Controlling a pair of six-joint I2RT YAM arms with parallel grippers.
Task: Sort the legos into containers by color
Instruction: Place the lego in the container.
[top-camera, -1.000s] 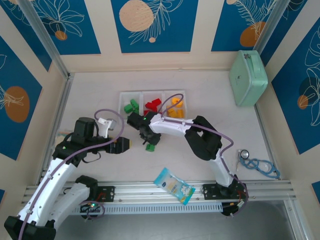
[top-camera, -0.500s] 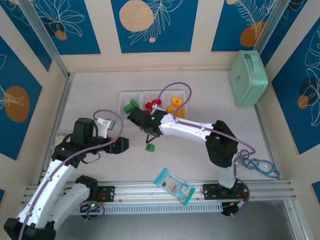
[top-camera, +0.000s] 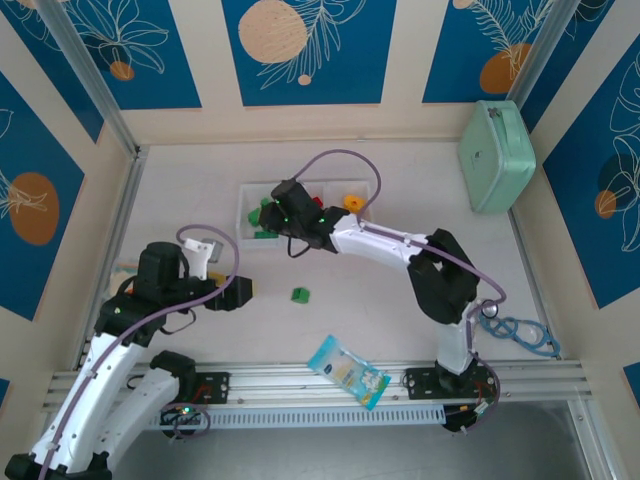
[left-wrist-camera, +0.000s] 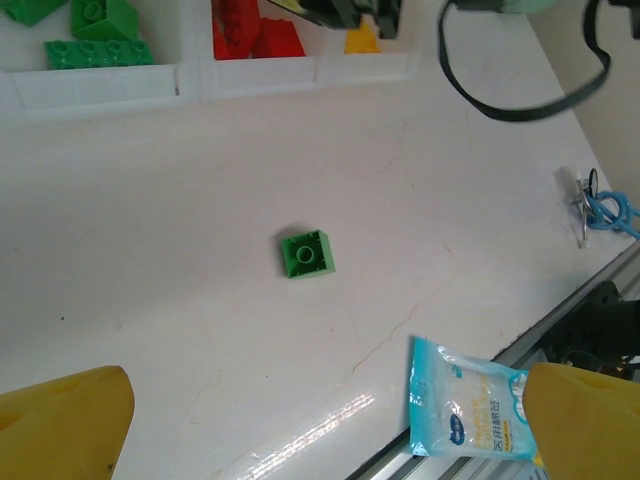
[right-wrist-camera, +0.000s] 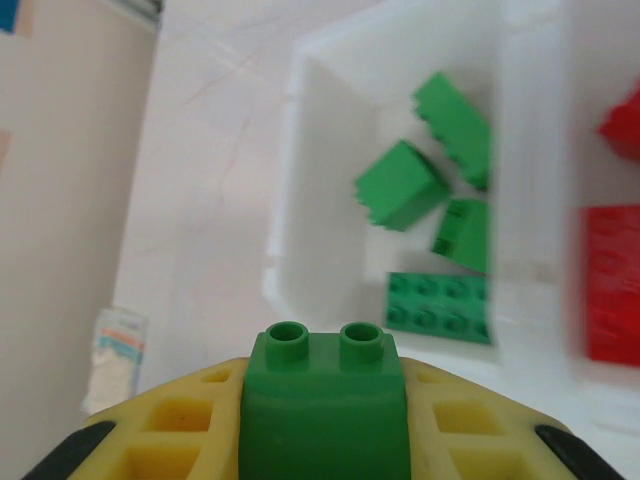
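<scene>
Sorting station, seen from the room, with the right arm reaching over the white tray (top-camera: 244, 192). The right pincer (right-wrist-camera: 322, 425) is clamped on a green two-stud brick (right-wrist-camera: 322, 380), its yellow pads (right-wrist-camera: 190, 425) pressed on two opposite flat sides and the studs facing out ahead. The held brick hangs just by the left-end compartment (right-wrist-camera: 330, 190), where four other green bricks (right-wrist-camera: 402, 186) already lie. Red bricks (left-wrist-camera: 250, 30) occupy the middle compartment and yellow-orange pieces (top-camera: 350, 205) the right one. One more green brick (top-camera: 299, 294), a small square piece, lies alone on the table (left-wrist-camera: 150, 200), apart from the tray and between the two arms. The left pincer (left-wrist-camera: 320, 425) hangs above the table with its jaws wide apart and nothing between them, the loose brick ahead of it. A blue-and-white snack packet (top-camera: 348, 371) lies at the near edge, and a mint-green case (top-camera: 497, 153) stands at the far right; neither belongs to the sort.

Handling, as a judgement: these bricks look light, stiff and smooth-walled. They should neither crush nor sag, but a glossy wall could slip or twist out under an off-centre pinch. The flat side faces, taken square-on and low on the body, seem the best place to take hold, not the studs
</scene>
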